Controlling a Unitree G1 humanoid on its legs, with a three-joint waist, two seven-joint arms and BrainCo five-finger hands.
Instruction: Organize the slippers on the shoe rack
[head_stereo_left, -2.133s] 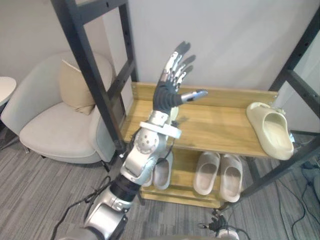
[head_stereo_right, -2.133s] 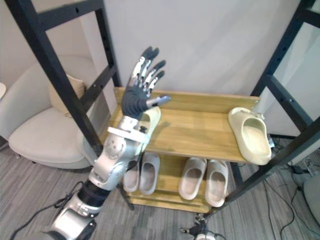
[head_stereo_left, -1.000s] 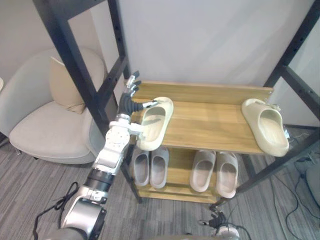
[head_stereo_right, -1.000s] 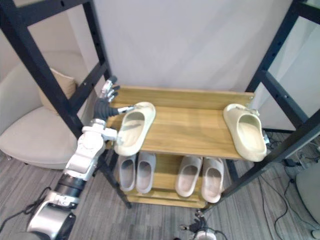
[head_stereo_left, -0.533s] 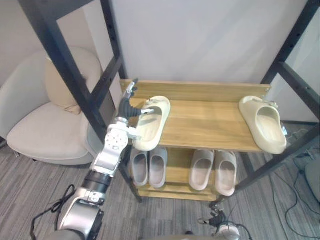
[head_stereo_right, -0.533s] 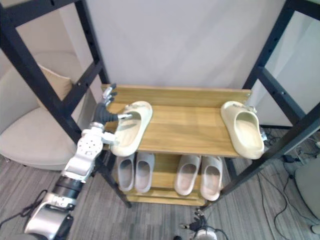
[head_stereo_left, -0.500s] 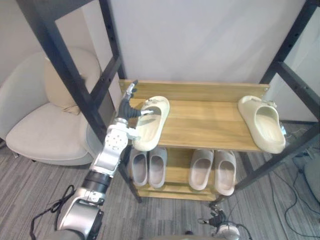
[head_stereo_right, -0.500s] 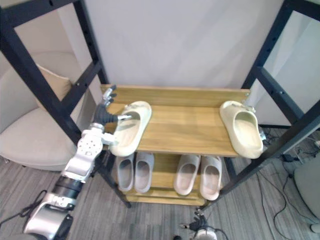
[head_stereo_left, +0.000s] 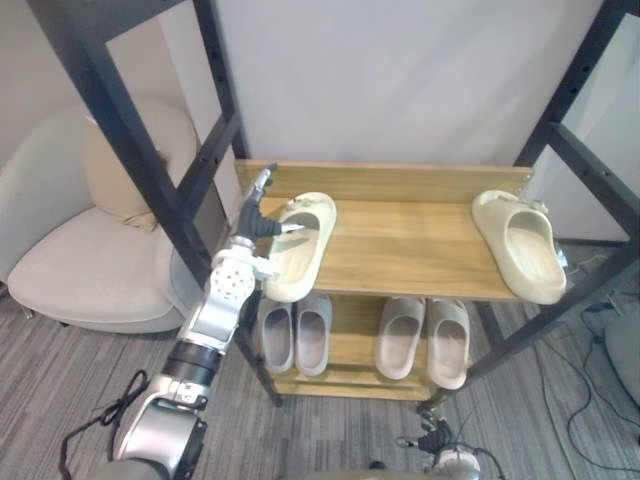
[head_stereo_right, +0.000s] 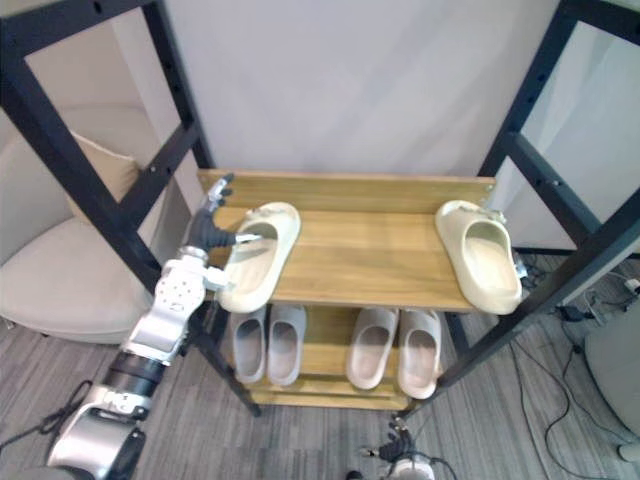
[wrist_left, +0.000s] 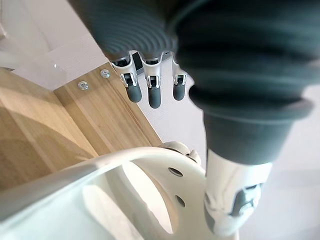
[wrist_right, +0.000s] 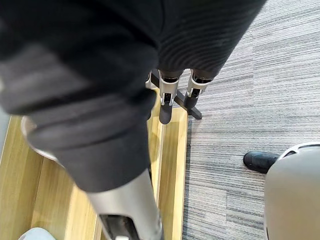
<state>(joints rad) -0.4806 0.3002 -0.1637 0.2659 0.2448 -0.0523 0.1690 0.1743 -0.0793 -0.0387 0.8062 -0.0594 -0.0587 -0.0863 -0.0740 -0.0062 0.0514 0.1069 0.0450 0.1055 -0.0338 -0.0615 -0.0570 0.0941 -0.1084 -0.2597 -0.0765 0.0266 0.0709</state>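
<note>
Left hand (head_stereo_left: 252, 216), fingers straight, thumb on a cream slipper (head_stereo_left: 298, 248) atop the shoe rack (head_stereo_left: 410, 240) (black post (head_stereo_left: 120, 110) alongside); right hand (wrist_right: 165, 101) hangs relaxed.

Lit brightly and evenly across the white wall (head_stereo_left: 400, 80) and the shoe rack's top shelf (head_stereo_left: 410, 248). Dimmer on the lower shelf (head_stereo_left: 351, 372), shaded by the boards above. Pale sheen on that top shelf in the left wrist view.

Top shelf (head_stereo_left: 405, 250) bare between slippers (head_stereo_left: 518, 250) (black posts (head_stereo_left: 140, 160) flank).
</note>
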